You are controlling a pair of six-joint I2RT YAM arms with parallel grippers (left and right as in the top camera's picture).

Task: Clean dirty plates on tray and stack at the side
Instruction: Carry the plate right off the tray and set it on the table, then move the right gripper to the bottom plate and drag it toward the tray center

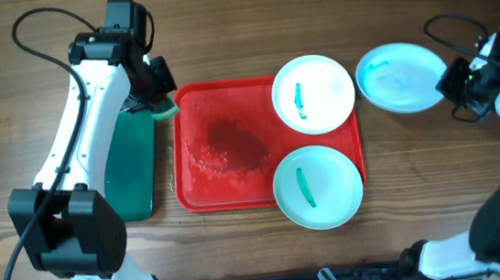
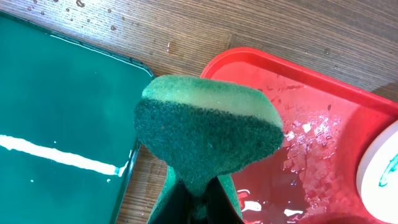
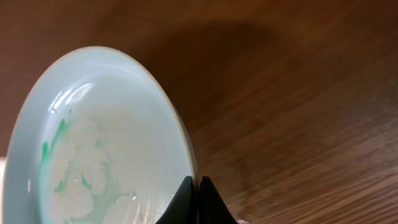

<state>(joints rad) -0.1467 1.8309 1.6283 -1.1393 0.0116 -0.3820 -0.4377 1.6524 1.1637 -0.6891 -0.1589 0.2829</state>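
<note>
The red tray (image 1: 237, 192) holds two white plates with teal smears, one at its upper right (image 1: 313, 93) and one at its lower right (image 1: 318, 187). A third plate (image 1: 398, 77), smeared pale teal and wet, is right of the tray; my right gripper (image 1: 454, 82) is shut on its right rim, which shows close in the right wrist view (image 3: 112, 143) between the fingers (image 3: 199, 186). My left gripper (image 1: 155, 89) is shut on a green sponge (image 2: 205, 137), held over the tray's upper left corner (image 2: 249, 59). The tray floor is wet.
A dark green black-rimmed tray (image 1: 131, 165) lies left of the red tray; it also fills the left of the left wrist view (image 2: 56, 118). Water drops dot the wooden table (image 2: 186, 31). Cables hang near both arms.
</note>
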